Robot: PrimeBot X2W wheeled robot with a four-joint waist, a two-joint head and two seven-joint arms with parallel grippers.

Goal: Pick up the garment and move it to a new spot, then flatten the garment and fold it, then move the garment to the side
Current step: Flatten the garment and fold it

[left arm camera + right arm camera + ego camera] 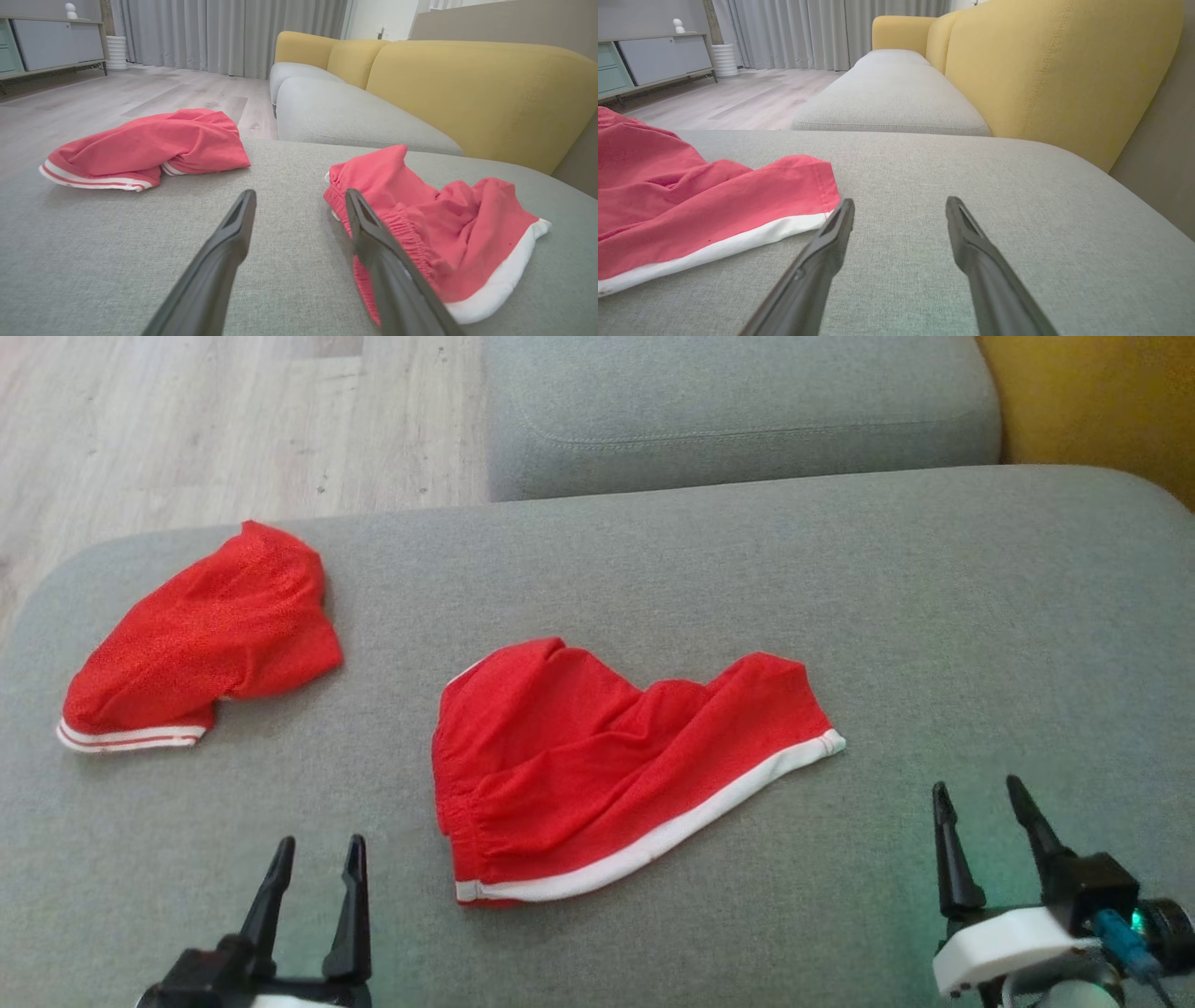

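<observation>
On the grey sofa cushion [653, 569], the crumpled red garment [597, 765] lies between your spread, empty left claw [320, 845] and right claw [977, 786]. Pinch its waistband [455, 784] just right of the left claw.

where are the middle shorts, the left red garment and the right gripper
middle shorts [579, 756], head view, red fabric at the centre
left red garment [205, 625], head view, its red middle
right gripper [976, 786], head view, midway between its fingertips
</observation>
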